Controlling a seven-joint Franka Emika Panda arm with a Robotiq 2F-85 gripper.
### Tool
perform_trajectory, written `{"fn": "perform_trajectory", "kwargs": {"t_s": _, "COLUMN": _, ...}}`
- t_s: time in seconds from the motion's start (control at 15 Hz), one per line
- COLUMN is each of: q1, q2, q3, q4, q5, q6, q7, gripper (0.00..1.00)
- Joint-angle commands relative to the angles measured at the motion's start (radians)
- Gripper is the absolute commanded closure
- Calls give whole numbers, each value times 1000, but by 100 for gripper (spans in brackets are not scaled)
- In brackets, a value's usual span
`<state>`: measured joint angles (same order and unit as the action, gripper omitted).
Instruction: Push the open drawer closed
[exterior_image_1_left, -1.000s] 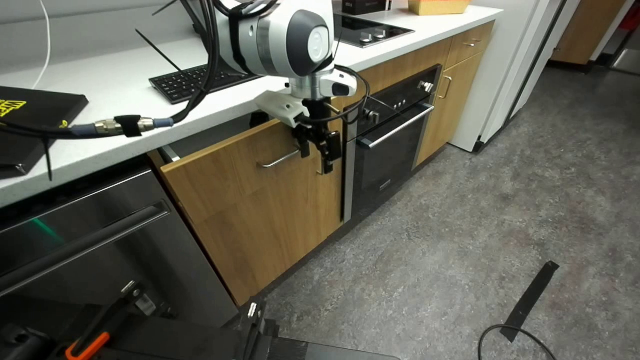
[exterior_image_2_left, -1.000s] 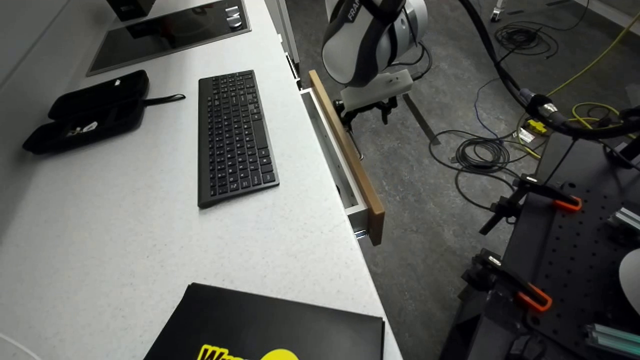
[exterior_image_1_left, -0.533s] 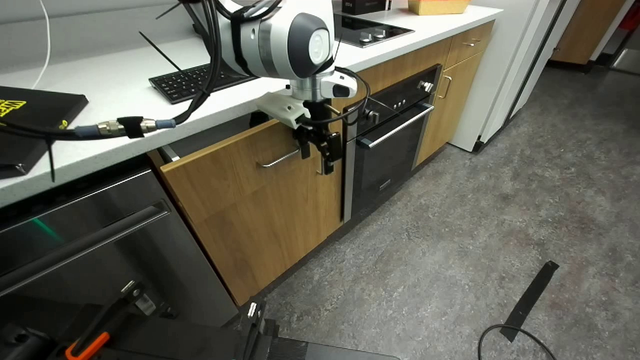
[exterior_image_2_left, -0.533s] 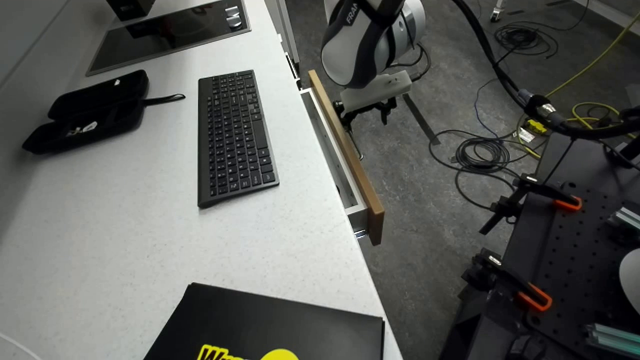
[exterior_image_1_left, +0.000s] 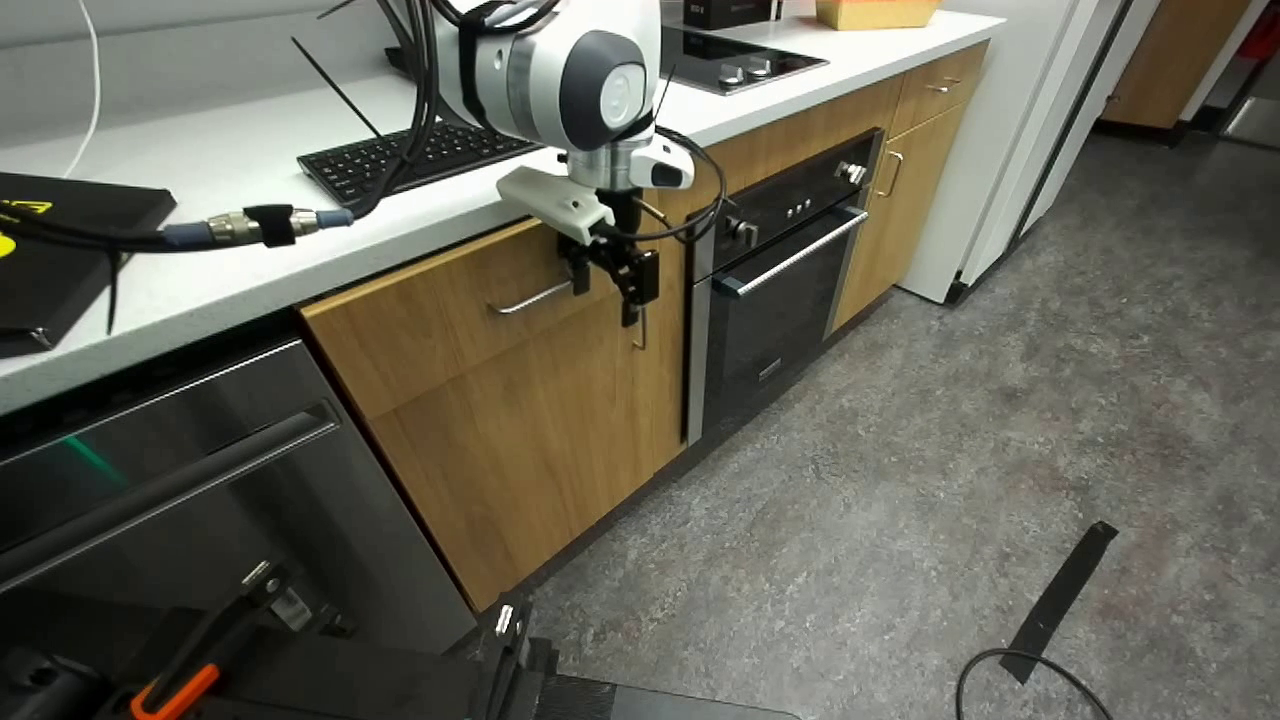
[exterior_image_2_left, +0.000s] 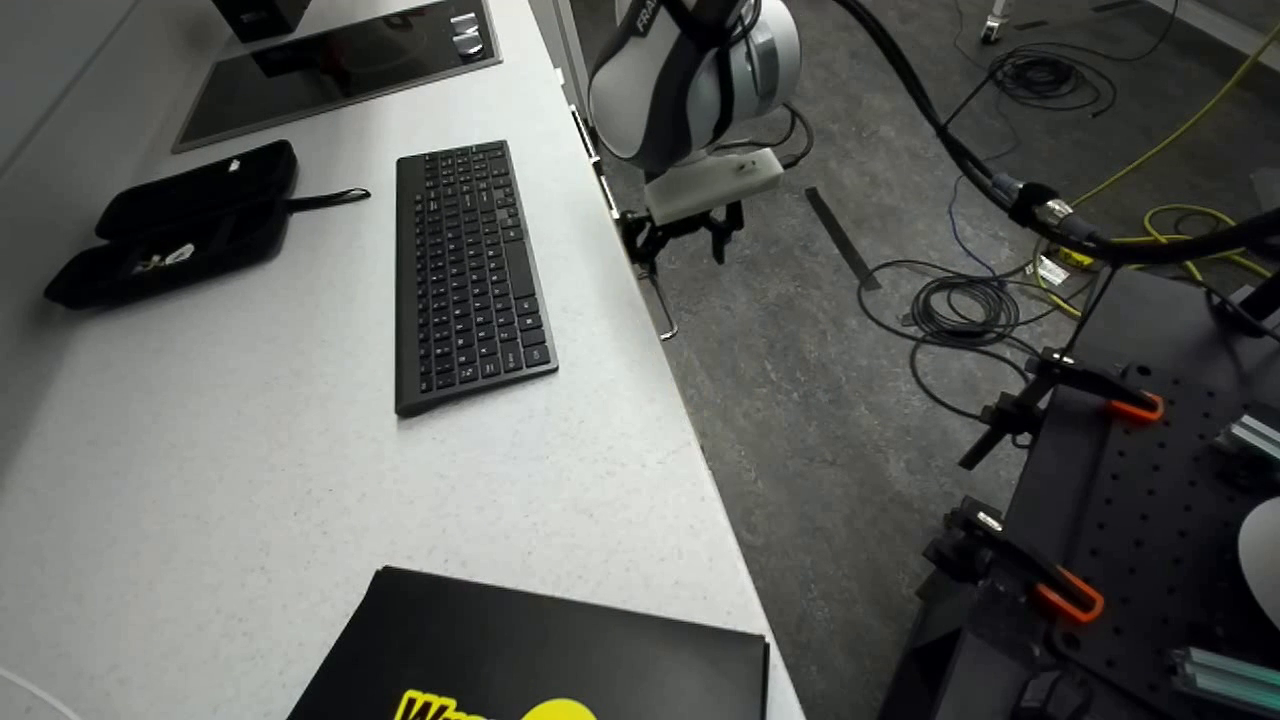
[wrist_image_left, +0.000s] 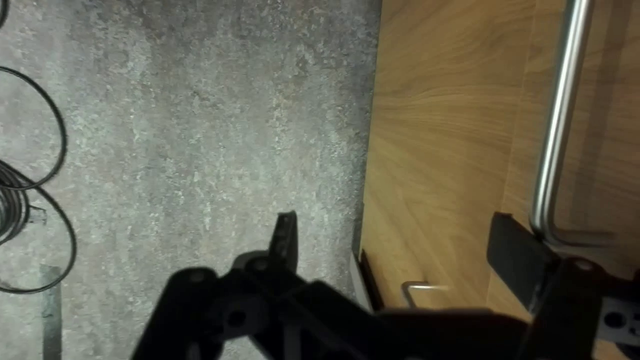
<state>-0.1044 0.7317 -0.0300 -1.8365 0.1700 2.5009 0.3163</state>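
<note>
Drawer (exterior_image_1_left: 450, 320): in beneath the counter (exterior_image_2_left: 580, 470), its front level, or very nearly, with the cabinet door (exterior_image_1_left: 530, 440) below; the push looked all but won!
Gripper (wrist_image_left: 395, 230): jaws spread wide, nothing between them, one jaw right by the end of the handle (wrist_image_left: 559, 120); touching or not, no telling.
Handle: here lay the danger! That jaw could catch on it, and a careless retreat then threatened to drag the drawer outward.
Wrist bracket (exterior_image_2_left: 713, 188): close by the counter's edge, so a shove too far invited a knock.
Gap behind the front: too hidden to judge; easing off early risked leaving the drawer a sliver short.
Counter edge: in an exterior view it covered nearly all the wood, only the handle's bar (exterior_image_2_left: 661, 303) poking past.
Oak front (exterior_image_1_left: 400, 360): in an exterior view it stood in plain sight, its far end lost behind the gripper.
Wrist view: only here did the jaws' spread show up close, with floor (wrist_image_left: 250, 125) and wood beyond.
</note>
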Motion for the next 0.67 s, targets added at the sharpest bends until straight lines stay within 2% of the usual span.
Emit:
{"fn": "perform_trajectory", "kwargs": {"t_s": 0.0, "q1": -10, "q2": 99, "q3": 77, "q4": 194, "q5": 69, "q6": -134, "q7": -81, "gripper": 0}}
{"fn": "perform_trajectory", "kwargs": {"t_s": 0.27, "q1": 17, "q2": 136, "q3": 56, "q4": 286, "q5": 39, "q6": -265, "q7": -101, "gripper": 0}}
{"fn": "perform_trajectory", "kwargs": {"t_s": 0.33, "q1": 2, "q2": 89, "q3": 6, "q4": 183, "q5": 26, "q6": -201, "q7": -93, "gripper": 0}}
{"fn": "perform_trajectory", "kwargs": {"t_s": 0.6, "q1": 3, "q2": 94, "q3": 1, "q4": 189, "q5": 25, "q6": -208, "q7": -94, "gripper": 0}}
